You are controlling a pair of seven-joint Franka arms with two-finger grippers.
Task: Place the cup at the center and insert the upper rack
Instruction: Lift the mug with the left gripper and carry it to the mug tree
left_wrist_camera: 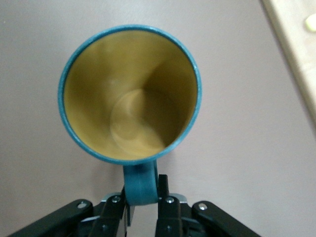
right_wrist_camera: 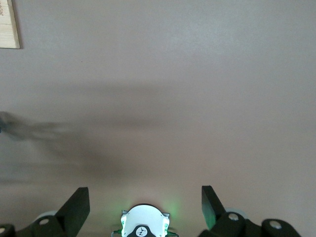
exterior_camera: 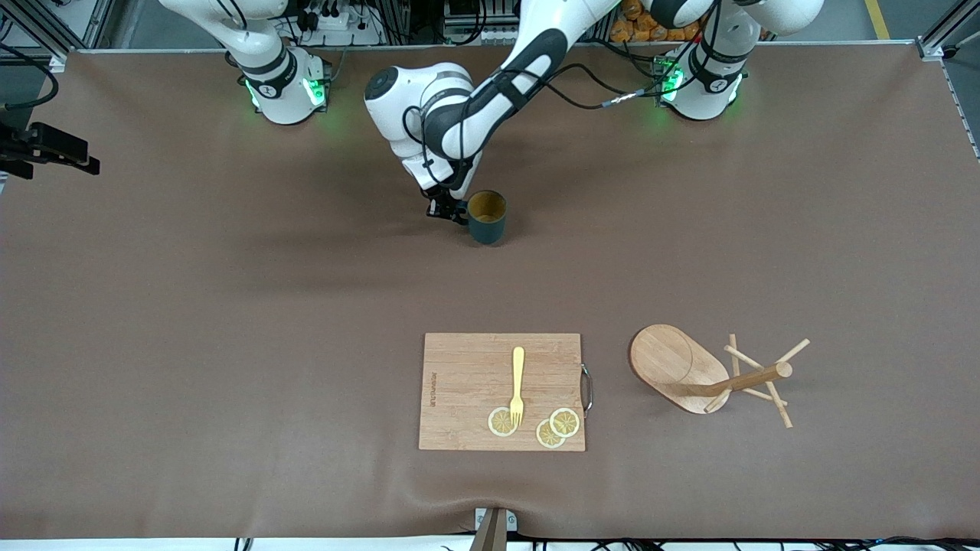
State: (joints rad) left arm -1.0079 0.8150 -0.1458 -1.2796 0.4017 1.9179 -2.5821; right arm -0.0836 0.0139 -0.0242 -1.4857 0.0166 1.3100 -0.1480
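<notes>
The dark teal cup [exterior_camera: 487, 216] with a tan-yellow inside is held upright just above the brown table, near its middle and toward the robots' bases. My left gripper [exterior_camera: 452, 213] is shut on the cup's handle [left_wrist_camera: 140, 185]; the left wrist view looks down into the cup [left_wrist_camera: 131, 94]. The upper rack [exterior_camera: 712, 375], a light wooden mug tree, stands upright nearer the front camera, toward the left arm's end, its oval base [exterior_camera: 670, 360] flat on the table. My right gripper [right_wrist_camera: 144, 190] is open and empty, high over bare table; it is at the left edge of the front view.
A rectangular wooden cutting board [exterior_camera: 467, 383] lies near the front edge beside the mug tree, with a yellow fork [exterior_camera: 517, 383] and three lemon slices [exterior_camera: 565, 422] on it. Its edge shows in the left wrist view [left_wrist_camera: 296, 39] and the right wrist view [right_wrist_camera: 7, 24].
</notes>
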